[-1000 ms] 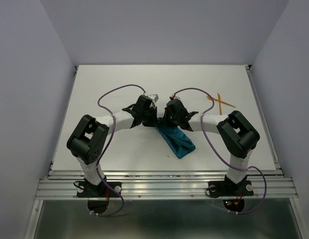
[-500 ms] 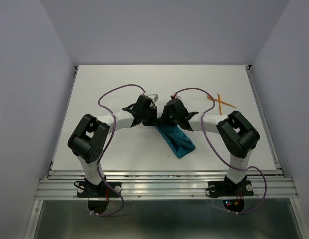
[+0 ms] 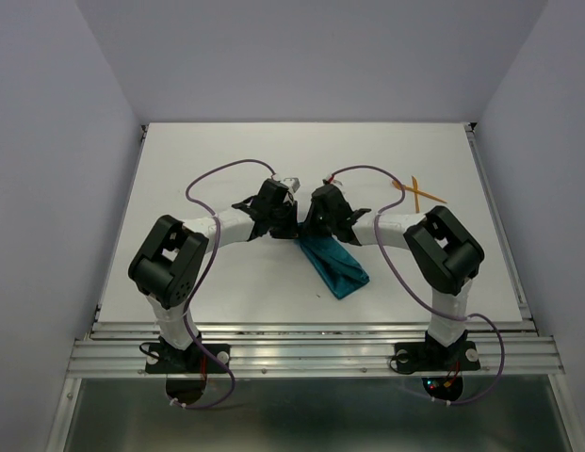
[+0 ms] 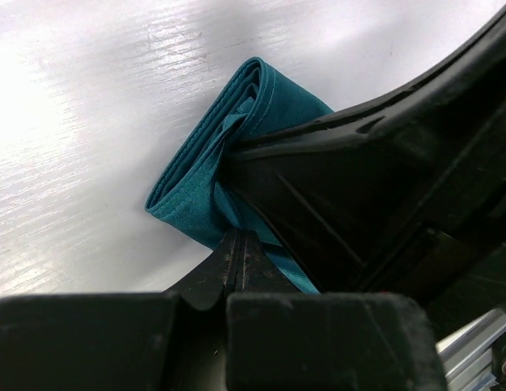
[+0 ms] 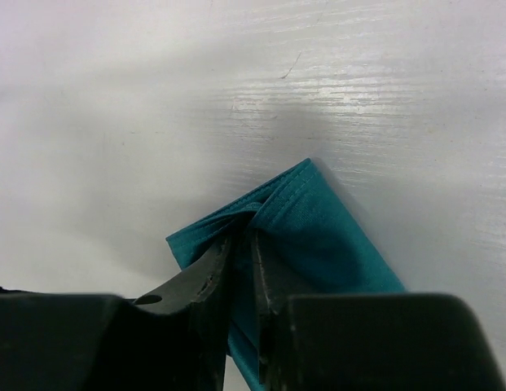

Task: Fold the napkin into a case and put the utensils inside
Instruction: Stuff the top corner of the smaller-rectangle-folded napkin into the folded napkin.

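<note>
White table (image 3: pixel 226 160), folded teal napkin (image 3: pixel 337 268) lay near the middle, left gripper (image 4: pixel 240 244) pinched one end tight, right gripper (image 5: pixel 241 244) nipped a fold, orange utensils (image 3: pixel 419 193) sat crossed, well apart

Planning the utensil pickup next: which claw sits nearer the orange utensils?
Right. The right claw pinches the napkin at its far end, with the utensils off to its right and farther back. The left claw grips alongside, farther left.
</note>
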{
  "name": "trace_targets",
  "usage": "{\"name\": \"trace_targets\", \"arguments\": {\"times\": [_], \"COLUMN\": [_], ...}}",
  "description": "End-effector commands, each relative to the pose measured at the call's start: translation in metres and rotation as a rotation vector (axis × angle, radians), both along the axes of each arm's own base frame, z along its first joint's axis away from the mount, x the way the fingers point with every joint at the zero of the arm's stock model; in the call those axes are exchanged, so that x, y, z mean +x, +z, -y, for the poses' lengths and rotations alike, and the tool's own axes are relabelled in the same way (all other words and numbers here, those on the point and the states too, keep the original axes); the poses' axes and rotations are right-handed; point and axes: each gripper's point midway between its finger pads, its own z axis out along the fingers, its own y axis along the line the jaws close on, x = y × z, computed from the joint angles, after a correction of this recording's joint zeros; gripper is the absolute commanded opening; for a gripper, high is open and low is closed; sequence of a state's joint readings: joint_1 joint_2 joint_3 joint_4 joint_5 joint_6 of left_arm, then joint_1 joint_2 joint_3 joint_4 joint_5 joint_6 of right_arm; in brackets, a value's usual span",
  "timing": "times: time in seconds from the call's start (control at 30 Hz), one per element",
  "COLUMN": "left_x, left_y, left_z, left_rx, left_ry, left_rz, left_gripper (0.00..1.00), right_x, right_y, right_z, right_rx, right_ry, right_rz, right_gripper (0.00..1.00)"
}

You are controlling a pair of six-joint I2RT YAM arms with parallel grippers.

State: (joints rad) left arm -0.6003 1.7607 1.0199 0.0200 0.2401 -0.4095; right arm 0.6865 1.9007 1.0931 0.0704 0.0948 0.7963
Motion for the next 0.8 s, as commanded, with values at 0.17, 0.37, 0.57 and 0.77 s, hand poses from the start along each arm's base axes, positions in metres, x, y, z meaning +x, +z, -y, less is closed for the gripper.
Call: {"name": "trace_targets", "arguments": {"times": [0.17,0.37,0.57,0.77], "left_x": [0.009,0.011,0.012,0.013], "left_y": [0.017,0.018,0.017,0.02], "left_z": [0.008,0.009,0.011,0.012], "left_rx": [-0.046,-0.05,-0.061,-0.075], "left_ry": [-0.011,-0.004,0.0,0.0], "left_rz": [0.047,0.046,0.039,0.04], "left_gripper": [0.0,0.0,0.0,0.0], "right_x": [0.013,0.008,-0.002,-0.008], "right_y": [0.008,0.015,0.018,-0.002], "right_z": [-0.002,0.0,-0.004,-0.007], "right_rx": [0.013,0.02,0.056,0.063], "right_ry": [-0.048,-0.035,0.007,0.025], "right_rz": [0.022,0.029,0.024,-0.022], "right_gripper": [0.02,0.01,0.01,0.01]}}
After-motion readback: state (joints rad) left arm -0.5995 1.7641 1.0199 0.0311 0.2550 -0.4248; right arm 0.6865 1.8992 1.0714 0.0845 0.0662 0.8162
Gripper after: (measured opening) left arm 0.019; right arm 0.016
